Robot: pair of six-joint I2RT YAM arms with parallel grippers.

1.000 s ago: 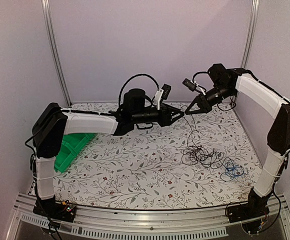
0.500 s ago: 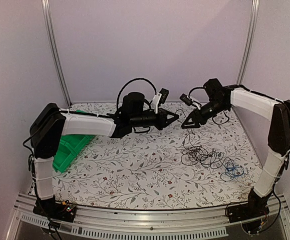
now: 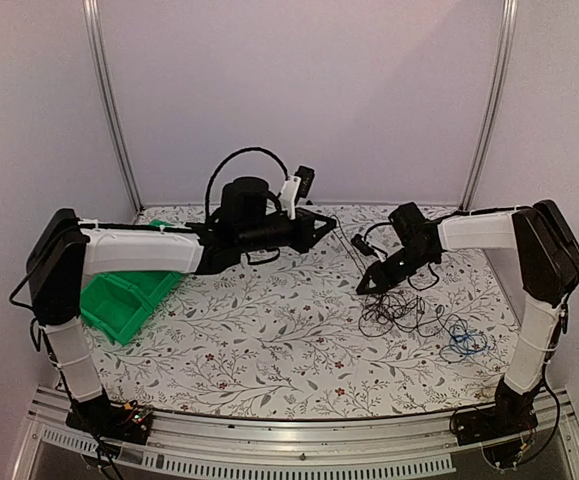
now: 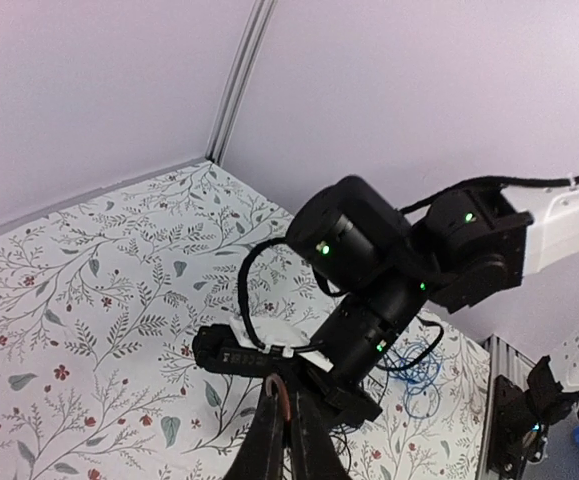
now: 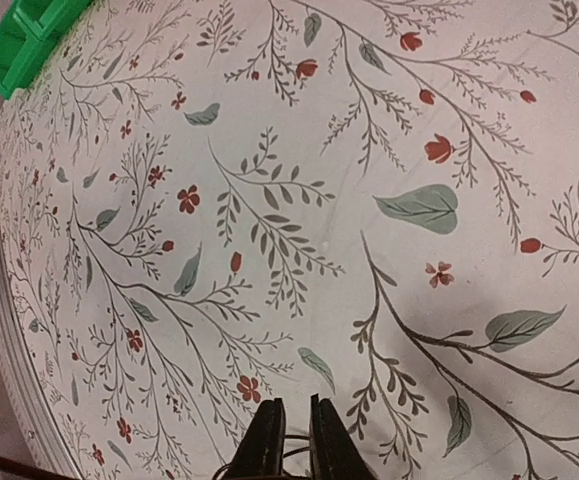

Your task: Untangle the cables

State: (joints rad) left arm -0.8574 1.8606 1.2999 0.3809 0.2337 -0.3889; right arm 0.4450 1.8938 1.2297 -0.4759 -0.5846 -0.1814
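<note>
Cable tangle (image 3: 406, 313) lay on surface (image 3: 269, 330), right side, just below right fingers (image 5: 267, 447); right arm nearer. Right fingers nearly together, grip unclear. Left fingers (image 4: 261, 442) pinched together on brown strand (image 4: 282, 398), which ran rightward down toward tangle.

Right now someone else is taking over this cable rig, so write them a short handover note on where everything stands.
Left gripper: shut, raised over the far middle of the table, apparently pinching one thin dark cable that slants down toward the dark tangle.
Right gripper: low beside the dark tangle, fingers nearly together, narrow gap, nothing clearly held.
Cables: dark tangle on the table's right side, blue cable at its near-right edge.
Done: one strand partly lifted.
Left: the tangle itself, not yet separated.
</note>
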